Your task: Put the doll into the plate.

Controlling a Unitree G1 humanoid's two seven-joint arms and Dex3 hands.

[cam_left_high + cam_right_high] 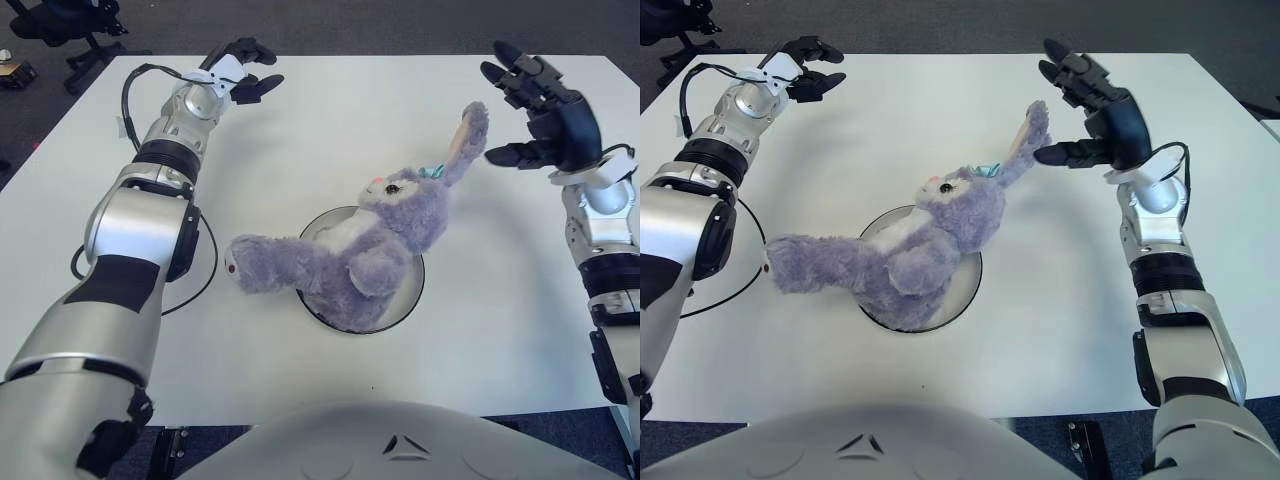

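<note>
A purple plush rabbit doll (370,245) lies across a white plate with a dark rim (412,290) in the middle of the table. Its body covers most of the plate, its legs stick out to the left past the rim, and one ear (465,140) points up to the right. My right hand (540,110) is open with fingers spread, just right of the ear tip, holding nothing. My left hand (245,70) shows at the far left of the table, fingers relaxed and empty.
The white table (330,120) has a black cable (205,270) looping beside my left arm. An office chair (60,25) stands on the dark floor beyond the table's far left corner.
</note>
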